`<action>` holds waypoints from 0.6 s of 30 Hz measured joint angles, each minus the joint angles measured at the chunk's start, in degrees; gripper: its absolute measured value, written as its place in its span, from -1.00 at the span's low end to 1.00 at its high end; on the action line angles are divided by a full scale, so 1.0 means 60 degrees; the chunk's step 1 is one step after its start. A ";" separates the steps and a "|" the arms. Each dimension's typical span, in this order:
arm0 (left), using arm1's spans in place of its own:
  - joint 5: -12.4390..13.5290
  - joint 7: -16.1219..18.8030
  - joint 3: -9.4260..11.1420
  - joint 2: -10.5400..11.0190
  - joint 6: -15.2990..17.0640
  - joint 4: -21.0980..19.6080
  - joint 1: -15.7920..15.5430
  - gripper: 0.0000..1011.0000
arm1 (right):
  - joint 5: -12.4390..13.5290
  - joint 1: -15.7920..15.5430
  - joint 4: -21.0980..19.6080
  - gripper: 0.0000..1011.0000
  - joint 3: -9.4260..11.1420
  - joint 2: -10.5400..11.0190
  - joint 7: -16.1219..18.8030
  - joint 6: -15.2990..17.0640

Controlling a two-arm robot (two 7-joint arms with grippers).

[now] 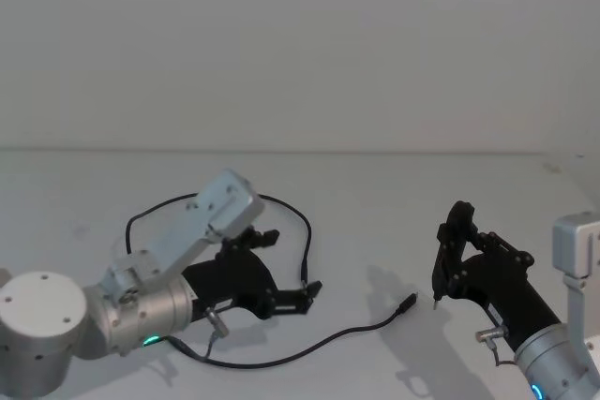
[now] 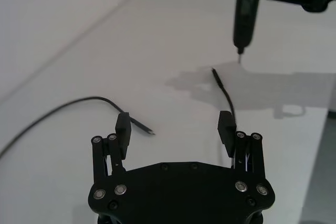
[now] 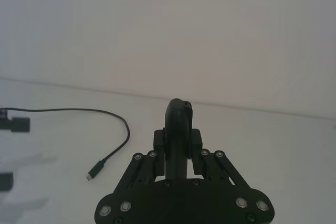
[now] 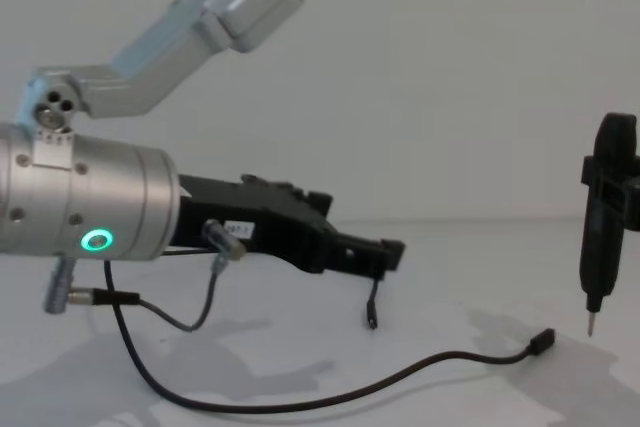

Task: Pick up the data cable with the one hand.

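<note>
While left claw (image 2: 175, 124) gapes | thin cable (image 3: 68, 109) curves | right claw (image 3: 178, 144) pinches pen (image 2: 245, 11)

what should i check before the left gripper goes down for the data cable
1. Left gripper open: ok, fingers spread wide.
2. Data cable between the fingers: not ok, it lies on the table below, ungripped.
3. Cable free to lift: ok, loose on the white table, nothing on it.
4. Right gripper out of the way: ok, off to the side, shut on a pen-like tool whose tip hangs near one plug but apart from it.
5. Gap between fingertips and table: cannot tell.
</note>
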 joint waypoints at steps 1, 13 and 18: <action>-0.0027 -0.0094 0.0099 -0.0034 0.0250 0.0037 -0.0095 0.98 | 0.0000 0.0000 0.0000 -0.45 0.0000 0.0000 0.0000 0.0000; -0.0050 -0.0445 0.0817 -0.0456 0.1849 0.0501 -0.0737 0.98 | 0.0000 0.0000 0.0000 -0.45 0.0000 0.0000 0.0000 0.0000; 0.0034 -0.0534 0.1084 -0.0638 0.2234 0.0745 -0.0954 0.98 | 0.0000 0.0000 0.0000 -0.45 0.0001 0.0000 0.0000 0.0000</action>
